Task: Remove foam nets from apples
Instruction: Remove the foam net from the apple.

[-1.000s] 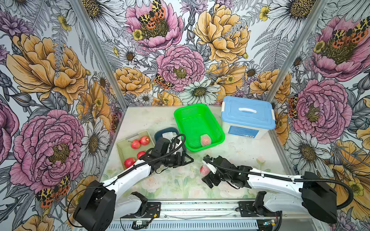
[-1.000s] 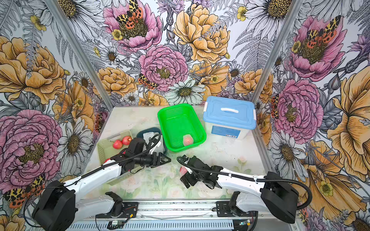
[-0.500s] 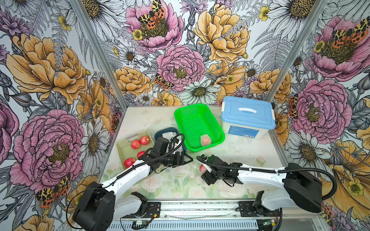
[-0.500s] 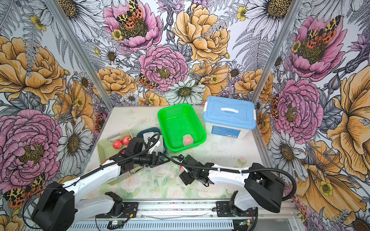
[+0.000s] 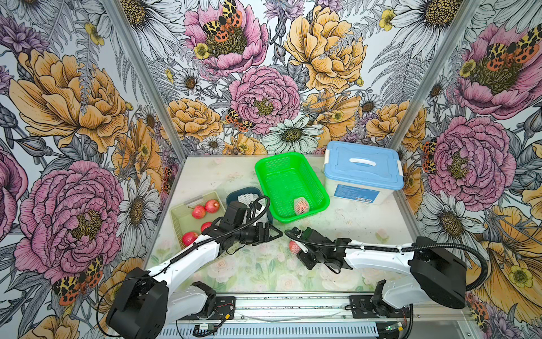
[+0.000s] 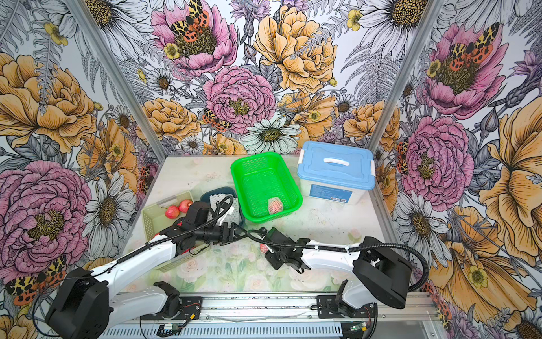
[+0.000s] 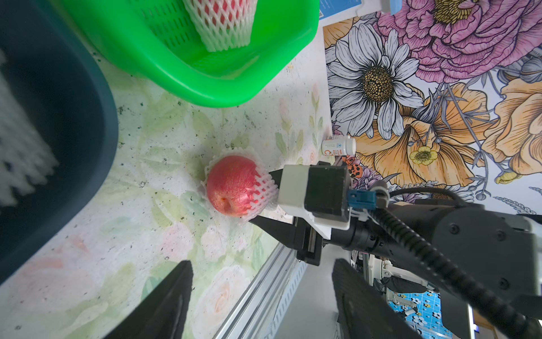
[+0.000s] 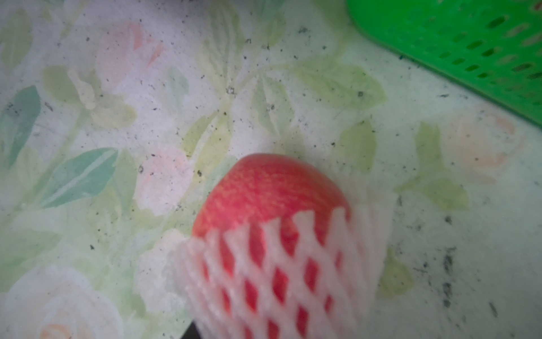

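Table (image 5: 352,223): faded floral print, dirt-speckled. Walls (image 5: 264,88): bold floral paper. Apple (image 7: 234,187): on table near green basket (image 7: 234,97), foam net (image 7: 265,183) half off. Left claw (image 7: 262,264): open, empty. Right claw (image 7: 262,197): flanks net, grip unclear.

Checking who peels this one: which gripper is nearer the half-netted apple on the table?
Right. The right gripper is at the apple, jaws closing around the foam net on its end; the left gripper hangs open apart from it, toward the navy tub.

red apple (image 7: 231,185) on table (image 7: 164,141), white foam net (image 7: 265,187) sleeving one half only.
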